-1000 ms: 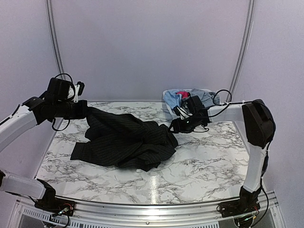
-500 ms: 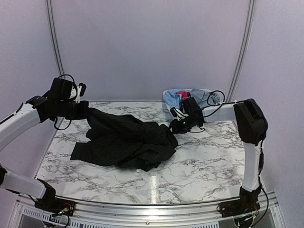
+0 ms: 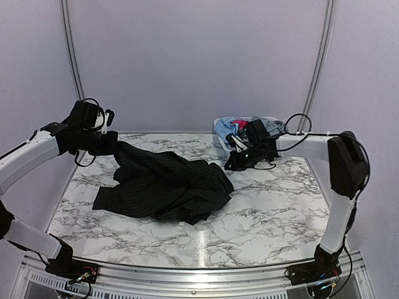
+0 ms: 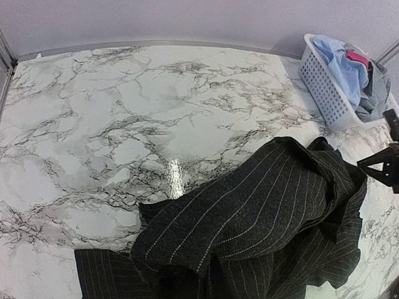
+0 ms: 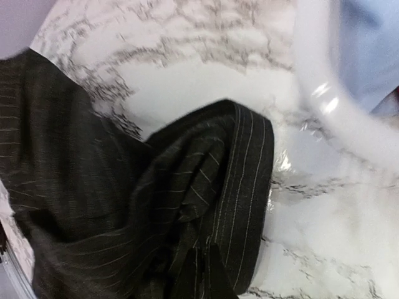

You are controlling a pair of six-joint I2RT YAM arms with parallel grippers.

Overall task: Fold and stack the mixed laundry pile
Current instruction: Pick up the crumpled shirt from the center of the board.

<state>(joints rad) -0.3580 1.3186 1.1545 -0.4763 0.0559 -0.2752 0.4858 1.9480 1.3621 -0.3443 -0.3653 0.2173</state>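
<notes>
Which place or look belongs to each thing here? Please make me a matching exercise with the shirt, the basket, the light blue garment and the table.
1. black pinstriped shirt
2. white basket
3. light blue garment
4. table

a. stands at the table's far right corner
b. white marble pattern with grey veins
c. lies crumpled on the table
d. lies inside the basket

Pairs: 1-c, 2-a, 3-d, 4-b

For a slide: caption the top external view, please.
Left gripper grips the black pinstriped shirt at one end, and right gripper is near the other end.
</notes>
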